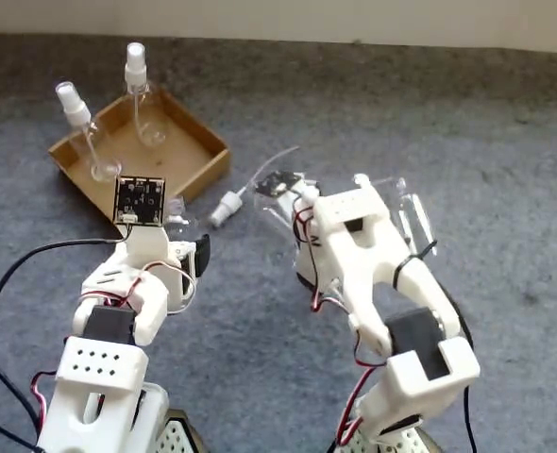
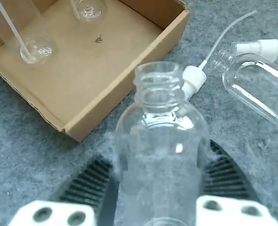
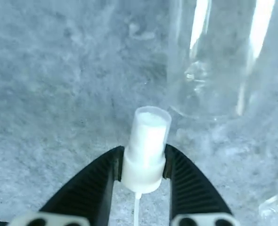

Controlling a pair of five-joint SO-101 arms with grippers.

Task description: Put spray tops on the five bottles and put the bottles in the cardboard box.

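Observation:
My left gripper is shut on a clear open-necked bottle, held just off the near corner of the cardboard box. In the box stand two bottles with spray tops. A loose spray top lies on the carpet beside the box, its thin tube pointing away. My right gripper is shut on a white spray top, low over the carpet in front of clear bottles. Another clear bottle lies near the loose spray top.
Grey carpet covers the table. Clear bottles lie partly under the right arm. The left arm stands close to the box's near side. Open carpet stretches to the right and far side.

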